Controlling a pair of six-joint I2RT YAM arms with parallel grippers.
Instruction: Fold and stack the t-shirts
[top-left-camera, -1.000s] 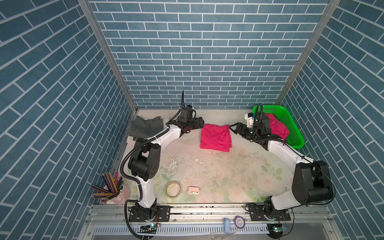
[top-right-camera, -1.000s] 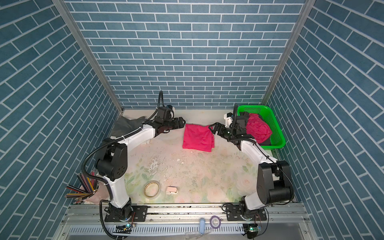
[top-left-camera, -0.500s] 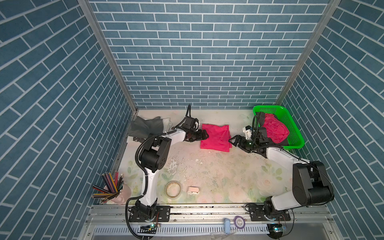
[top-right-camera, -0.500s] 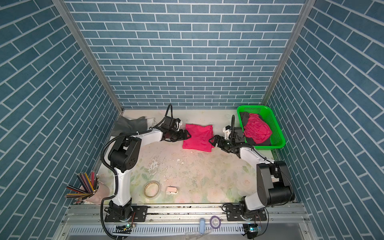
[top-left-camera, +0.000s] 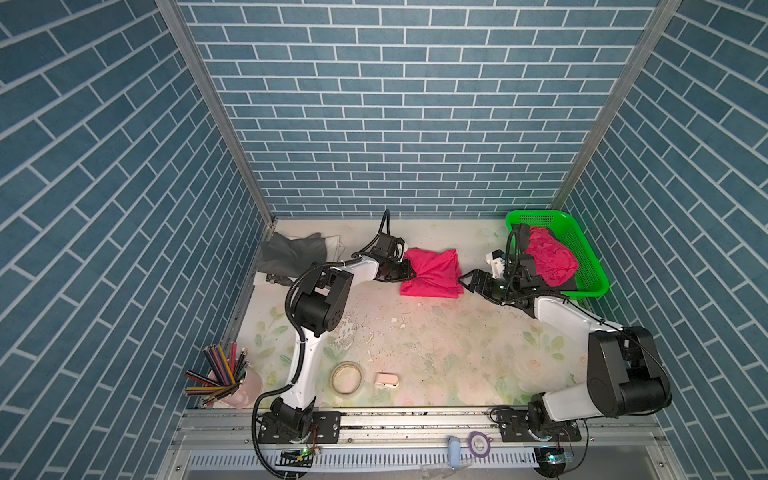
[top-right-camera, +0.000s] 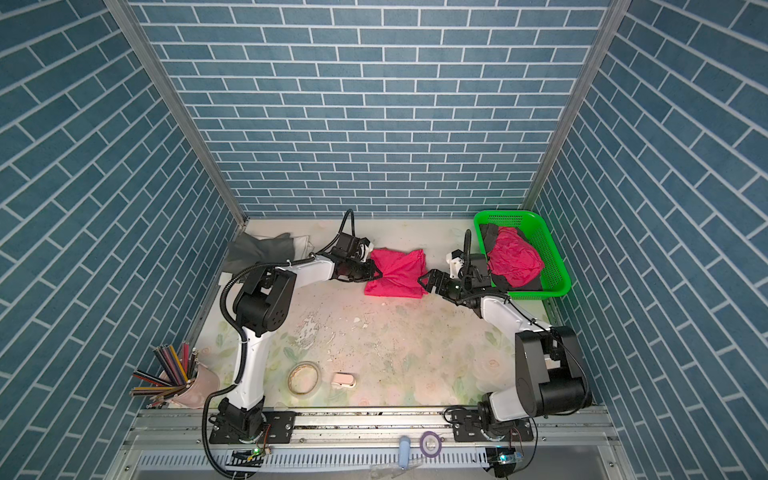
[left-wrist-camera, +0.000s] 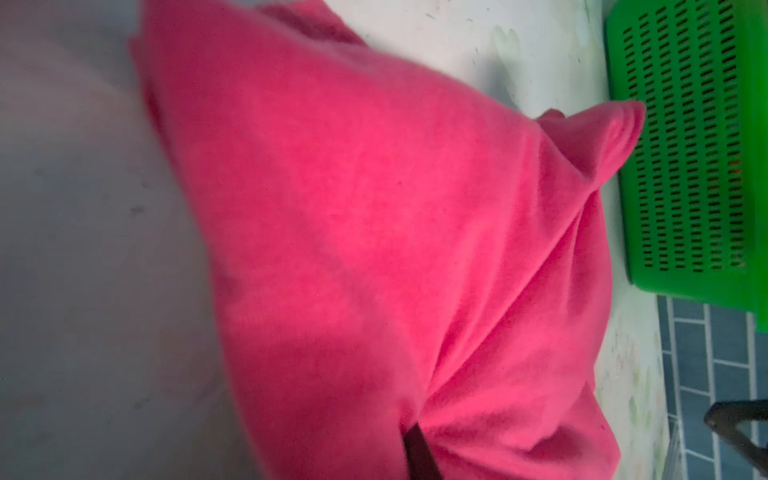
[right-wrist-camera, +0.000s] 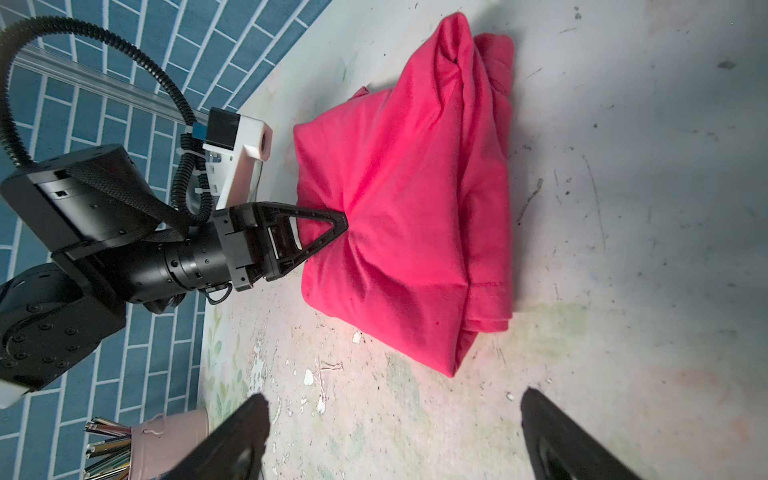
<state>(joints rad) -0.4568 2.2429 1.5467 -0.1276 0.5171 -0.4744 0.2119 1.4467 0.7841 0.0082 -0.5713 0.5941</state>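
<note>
A folded magenta-pink t-shirt (top-left-camera: 434, 272) (top-right-camera: 399, 270) (right-wrist-camera: 415, 187) lies on the table at the back middle and fills the left wrist view (left-wrist-camera: 374, 208). My left gripper (top-left-camera: 410, 272) (top-right-camera: 377, 274) (right-wrist-camera: 345, 220) is shut on its left edge, and the cloth puckers around the pinch. One dark fingertip (left-wrist-camera: 419, 453) pokes out of the cloth. My right gripper (top-left-camera: 463, 283) (top-right-camera: 424, 282) (right-wrist-camera: 392, 397) stands open low over the table, just short of the shirt's right corner, holding nothing. A crumpled pink t-shirt (top-left-camera: 548, 257) (top-right-camera: 515, 257) lies on dark cloth in the basket. A dark grey t-shirt (top-left-camera: 291, 253) (top-right-camera: 262, 249) lies at the back left.
The green mesh basket (top-left-camera: 536, 214) (top-right-camera: 507, 214) (left-wrist-camera: 685, 166) stands in the back right corner, close behind my right arm. Near the front are a tape roll (top-left-camera: 347, 376), a small white object (top-left-camera: 386, 380) and a pink cup of pencils (top-left-camera: 232, 382). Blue brick walls enclose three sides.
My left gripper came down onto the pink t-shirt's left edge and shut on it. My right gripper dropped lower toward the shirt's right corner and stayed open.
</note>
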